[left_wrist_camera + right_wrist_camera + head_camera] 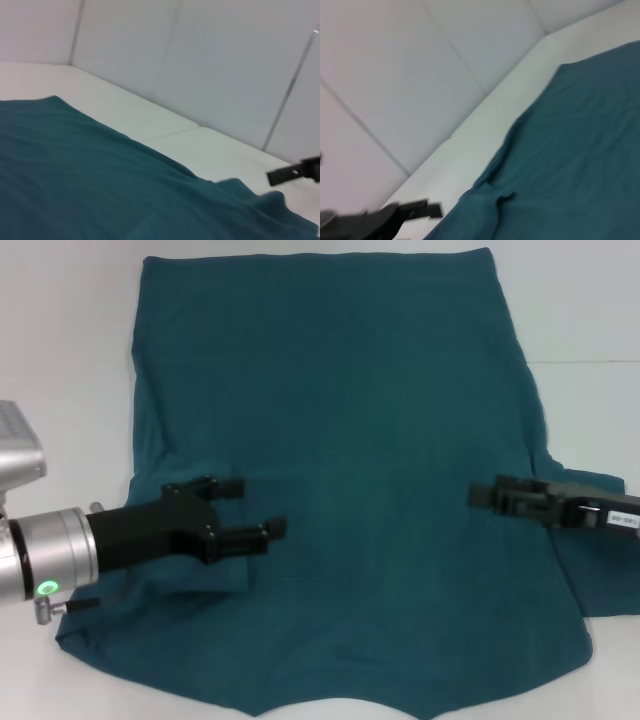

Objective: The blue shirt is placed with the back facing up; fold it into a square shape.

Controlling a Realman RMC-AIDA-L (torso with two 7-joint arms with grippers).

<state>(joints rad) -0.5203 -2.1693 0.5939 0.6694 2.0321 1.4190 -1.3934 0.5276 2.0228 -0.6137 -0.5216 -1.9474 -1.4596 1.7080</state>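
Note:
The blue shirt [350, 440] lies spread flat on the white table, plain side up, with the hem at the far end and the neckline at the near edge. My left gripper [255, 508] is open and empty, hovering over the shirt's left part near the sleeve. My right gripper [485, 495] hovers over the shirt's right edge beside the right sleeve [600, 560]. The shirt also shows in the left wrist view [100, 175], with the right gripper [295, 172] farther off. It shows in the right wrist view too [570, 150], with the left gripper [395, 215] farther off.
The white table [70, 340] shows around the shirt on the left, right and far sides. Pale wall panels [225, 60] stand behind the table.

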